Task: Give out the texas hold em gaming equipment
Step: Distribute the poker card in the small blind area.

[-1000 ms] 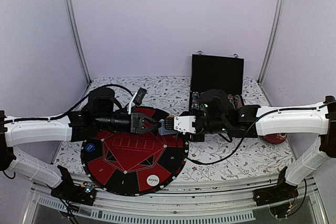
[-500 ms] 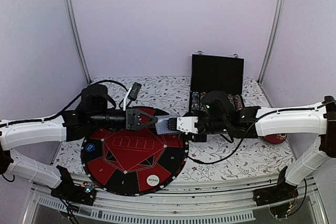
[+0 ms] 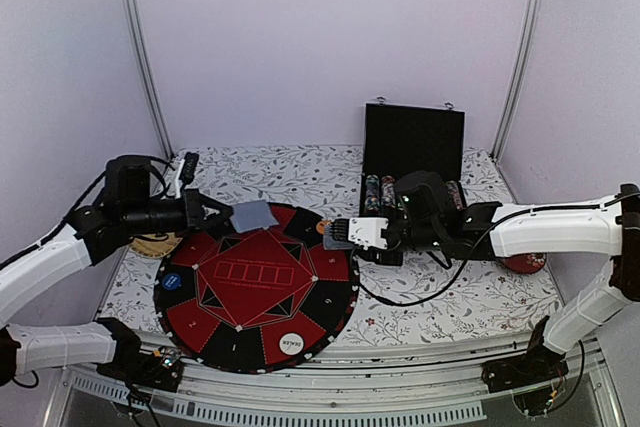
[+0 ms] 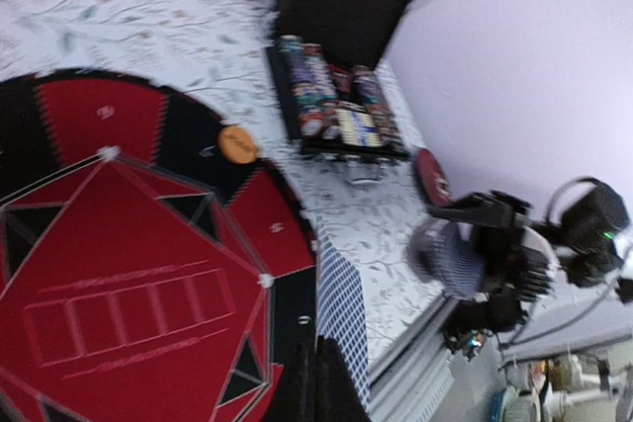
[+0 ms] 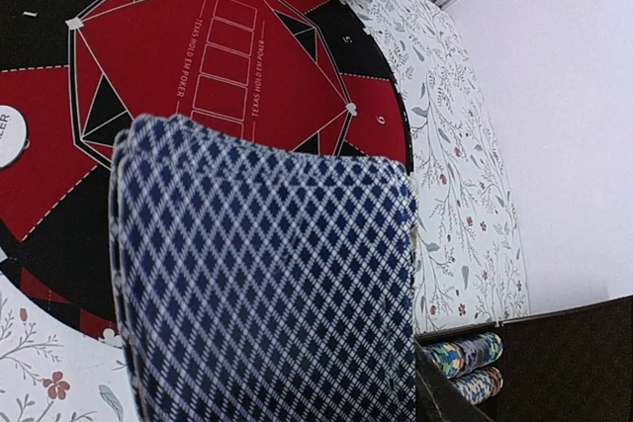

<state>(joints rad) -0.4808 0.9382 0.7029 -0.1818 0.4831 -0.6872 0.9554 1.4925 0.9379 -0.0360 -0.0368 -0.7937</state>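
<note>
One card (image 3: 256, 215) with a grey-blue patterned back is sitting pinched in the left gripper (image 3: 228, 215). The fingers are clamping it by one edge, so it is sticking out flat above the far left rim of the round mat (image 3: 258, 292). A second ago this gripper was reaching to the middle of the mat's far edge, nose to nose with the right gripper (image 3: 350, 234). Half a second ago it was already drawing the card off the deck (image 3: 335, 235). Now the left arm is pulled back to the left and the two grippers are standing well apart.

The right gripper is hardly shifting between the frames. It is staying over the mat's far right rim, squeezing the deck between its fingers. Its wrist camera is showing the deck (image 5: 267, 294) filling most of the view, backs up and edges slightly fanned, with the red and black mat below. The left wrist camera is looking across the mat at that deck (image 4: 450, 262), and is catching the held card (image 4: 341, 328) at a steep slant near the bottom of its view.

The white DEALER disc (image 3: 292, 343) is lying in a near red segment of the mat and the blue disc (image 3: 173, 282) in a left black one, both where they were a second ago. The orange disc (image 3: 322, 228) is lying at the far right rim, just beside the deck. The black case (image 3: 413, 147) is standing open on the flowered tablecloth (image 3: 300, 167) behind the right gripper, with rows of chips in it.
</note>
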